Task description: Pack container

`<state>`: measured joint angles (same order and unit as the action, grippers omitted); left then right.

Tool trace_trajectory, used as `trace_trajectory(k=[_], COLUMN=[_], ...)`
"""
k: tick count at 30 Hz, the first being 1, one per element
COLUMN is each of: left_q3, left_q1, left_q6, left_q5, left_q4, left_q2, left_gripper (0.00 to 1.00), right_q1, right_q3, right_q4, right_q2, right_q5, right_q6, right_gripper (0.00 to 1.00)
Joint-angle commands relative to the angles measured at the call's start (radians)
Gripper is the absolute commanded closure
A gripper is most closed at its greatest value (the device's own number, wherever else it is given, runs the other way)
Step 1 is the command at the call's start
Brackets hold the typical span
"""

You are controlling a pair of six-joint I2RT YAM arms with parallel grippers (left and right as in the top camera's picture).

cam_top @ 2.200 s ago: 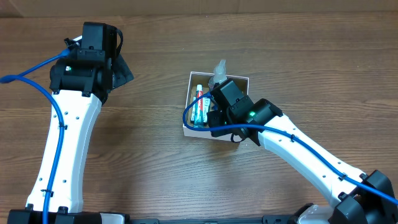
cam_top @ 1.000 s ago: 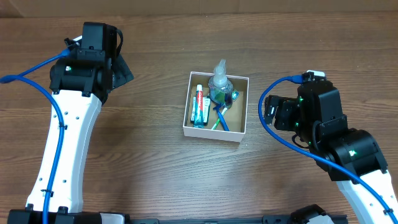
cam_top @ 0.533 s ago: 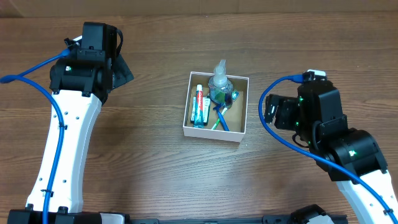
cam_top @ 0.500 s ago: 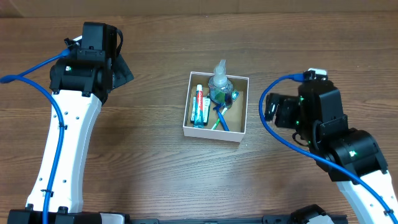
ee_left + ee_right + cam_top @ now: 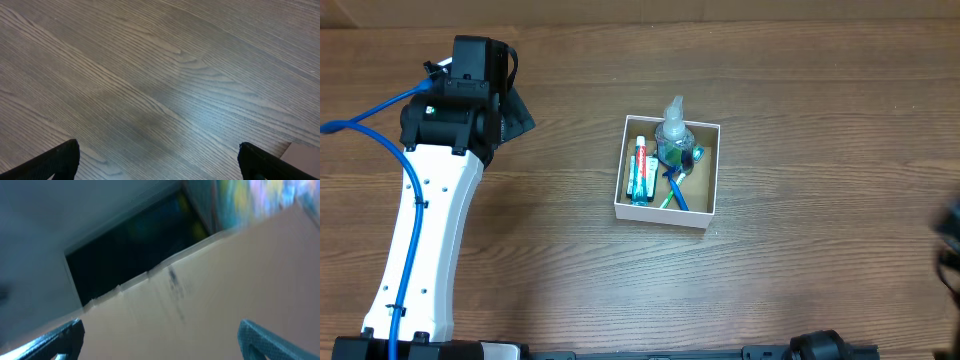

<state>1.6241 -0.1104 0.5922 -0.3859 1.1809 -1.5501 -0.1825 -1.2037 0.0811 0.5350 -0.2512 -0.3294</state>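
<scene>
The container (image 5: 665,213), a shallow white-walled box with a brown inside, sits at mid-table. In it lie a toothpaste tube (image 5: 640,165), a clear bottle with green liquid (image 5: 672,135) and a blue toothbrush (image 5: 677,193). My left gripper (image 5: 518,116) hovers at the far left of the table, well away from the box. In the left wrist view it (image 5: 160,165) is open over bare wood. My right gripper (image 5: 162,342) is open with nothing between its fingers, facing a blurred tan surface. Overhead, only a dark blur (image 5: 948,235) at the right edge shows of that arm.
The wooden table (image 5: 570,280) stretches around the box on all sides. A pale tan corner (image 5: 305,155) shows at the lower right of the left wrist view. The right wrist view is motion-blurred, with a dark opening (image 5: 135,245) above the tan surface.
My right arm has swung from beside the box off the right edge of the overhead view. The left arm and the box's contents have not moved.
</scene>
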Motion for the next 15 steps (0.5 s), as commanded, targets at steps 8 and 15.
trace_trajectory(k=[8,15], left_q3=[0.008,0.008], left_q1=[-0.001,-0.001], left_q6=[-0.02,-0.02], left_q5=[-0.002,-0.002], left_q4=[-0.003,-0.003], left_q2=[0.006,0.006], left_gripper=[0.0,0.0], right_q1=[0.166,0.177], right_q3=[0.039,0.343], right_q4=[0.068,0.043], right_q2=[-0.195,-0.365], right_q5=[0.235,0.29], right_q6=[0.26,0.258], right_gripper=[0.0,0.0])
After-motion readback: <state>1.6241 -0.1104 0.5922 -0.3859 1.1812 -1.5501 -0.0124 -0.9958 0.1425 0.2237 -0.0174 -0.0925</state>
